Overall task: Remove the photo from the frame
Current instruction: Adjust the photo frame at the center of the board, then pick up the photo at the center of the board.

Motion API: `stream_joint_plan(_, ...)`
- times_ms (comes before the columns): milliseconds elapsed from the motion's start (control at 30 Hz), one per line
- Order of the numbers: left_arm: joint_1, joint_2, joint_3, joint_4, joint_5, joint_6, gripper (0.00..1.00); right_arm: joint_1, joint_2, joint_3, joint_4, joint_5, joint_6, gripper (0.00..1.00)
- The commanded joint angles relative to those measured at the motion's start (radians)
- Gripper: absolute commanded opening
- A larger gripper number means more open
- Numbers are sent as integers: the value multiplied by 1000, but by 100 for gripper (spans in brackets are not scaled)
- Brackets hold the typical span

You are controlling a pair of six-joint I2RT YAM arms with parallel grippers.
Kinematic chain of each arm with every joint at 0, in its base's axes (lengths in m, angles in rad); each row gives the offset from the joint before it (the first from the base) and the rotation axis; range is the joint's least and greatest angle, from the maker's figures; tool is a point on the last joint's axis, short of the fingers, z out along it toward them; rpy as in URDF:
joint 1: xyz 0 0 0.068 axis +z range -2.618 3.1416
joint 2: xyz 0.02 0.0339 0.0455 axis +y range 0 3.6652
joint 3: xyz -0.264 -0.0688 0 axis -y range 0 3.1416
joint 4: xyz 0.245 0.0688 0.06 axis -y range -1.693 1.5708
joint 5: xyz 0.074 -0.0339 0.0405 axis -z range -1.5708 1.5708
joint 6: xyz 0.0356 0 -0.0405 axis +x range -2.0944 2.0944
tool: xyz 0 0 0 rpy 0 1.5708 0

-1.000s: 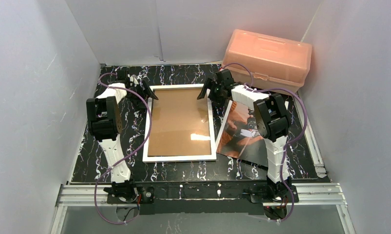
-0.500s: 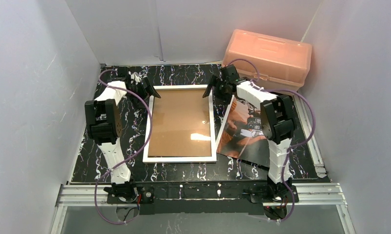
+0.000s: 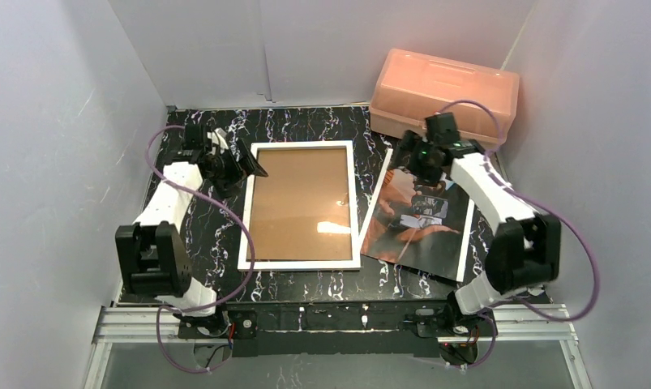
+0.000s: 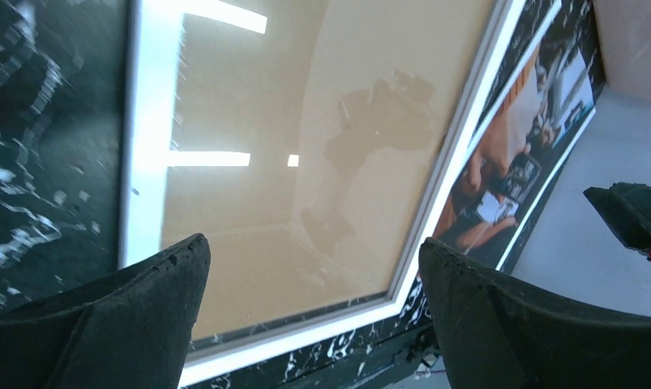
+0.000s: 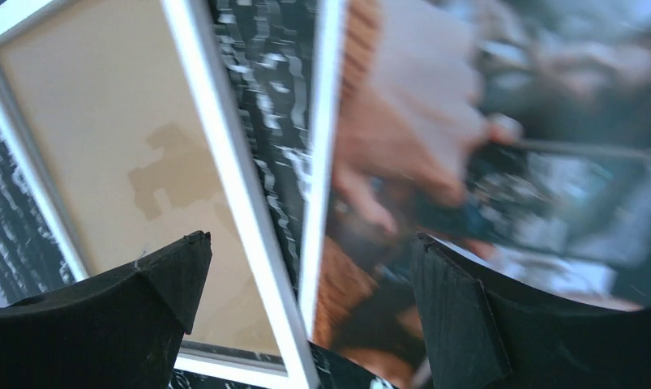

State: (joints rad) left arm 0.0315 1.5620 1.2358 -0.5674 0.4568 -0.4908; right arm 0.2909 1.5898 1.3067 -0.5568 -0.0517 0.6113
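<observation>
The frame (image 3: pixel 299 265) lies flat mid-table, white border up, with only plain brown backing behind its glass; it shows in the left wrist view (image 4: pixel 460 142) and the right wrist view (image 5: pixel 224 170). The photo (image 3: pixel 419 223) lies flat on the table to the frame's right, outside it; it also shows in the right wrist view (image 5: pixel 468 162) and the left wrist view (image 4: pixel 508 170). My left gripper (image 3: pixel 245 166) is open and empty above the frame's far left corner. My right gripper (image 3: pixel 415 158) is open and empty above the photo's far edge.
A pink plastic box (image 3: pixel 445 93) stands at the back right, just behind my right gripper. White walls close in the black marbled table (image 3: pixel 306 126) on three sides.
My right gripper has swung right from the frame's far right corner to above the photo. Both arms' elbows have dropped toward the near edge. The left gripper has shifted and risen. Frame and photo are still.
</observation>
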Motion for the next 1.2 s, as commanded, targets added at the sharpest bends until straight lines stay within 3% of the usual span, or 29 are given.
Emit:
stream_joint_plan(0,-96,-137,-96,-31,9,-49,99,-112,-187,-96,-170,48,-47,99)
stream_joint_plan(267,-223,-238,-197,-17,-8,-115,99,-281,-339,-242,-327,213,-32,99)
stream_joint_plan(400,-261,-251,-225,-4,-4,-127,98,-362,-399,-342,-335,203,-11,98)
stream_joint_plan(733,-277,-305,-261,-17,18,-103,99,-407,-454,-470,-334,284,-5,98)
stream_joint_plan(867,-280,-317,-274,-17,25,-103,98,-407,-456,-507,-286,329,-18,98)
stream_joint_plan(1167,-291,-322,-280,-17,30,-93,98,-411,-468,-644,-23,159,29,99)
